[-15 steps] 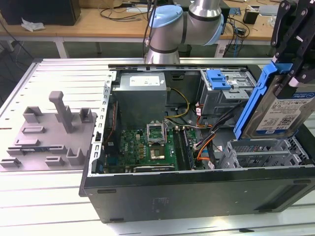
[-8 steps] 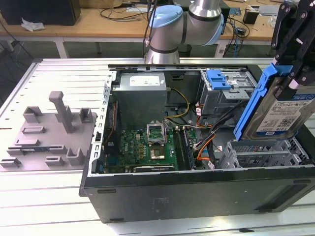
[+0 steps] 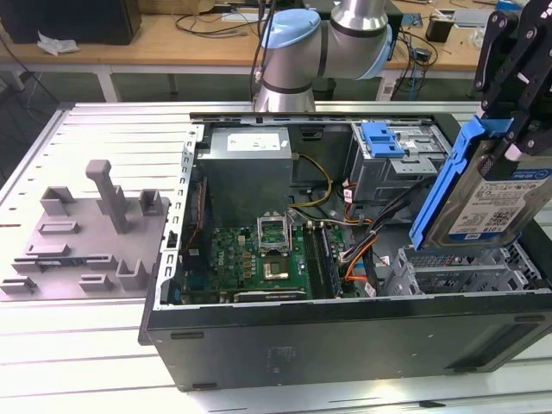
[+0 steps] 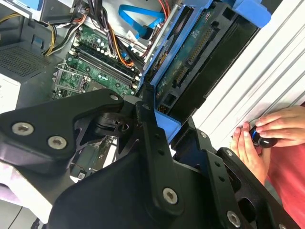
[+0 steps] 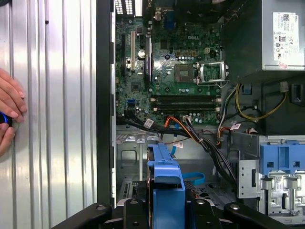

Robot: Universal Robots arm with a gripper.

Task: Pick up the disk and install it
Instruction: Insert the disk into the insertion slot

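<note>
One disk (image 3: 490,200) hung clear of the desk (image 3: 86,354), label side toward the exterior camera and tilted, its upper end gripped by the jaws. These were clenched on the blue carrier bracket that frames it. The disk sat above the open PC case (image 3: 345,341), at the exterior view's right, just over the silver drive cage (image 3: 448,278) and not yet down in it. In the first wrist view the carrier's edge pointed toward the cage opening beside the motherboard (image 5: 167,57).

Progress, as I judged it: pick-up done, install not. The disk was aloft and unseated, so lowering, lining up and pushing home were all left.

Further out, the grey power-supply box (image 3: 246,164) lay at the case's far end, w/ a small blue latch (image 3: 384,138) on the other drive bay near it. A grey fixture (image 3: 95,220) stood on the desk at the exterior view's left, well apart. A person's hand (image 4: 259,143) rested on the ribbed desk beside the case, holding some small dark-and-blue item — couldn't tell what.
</note>
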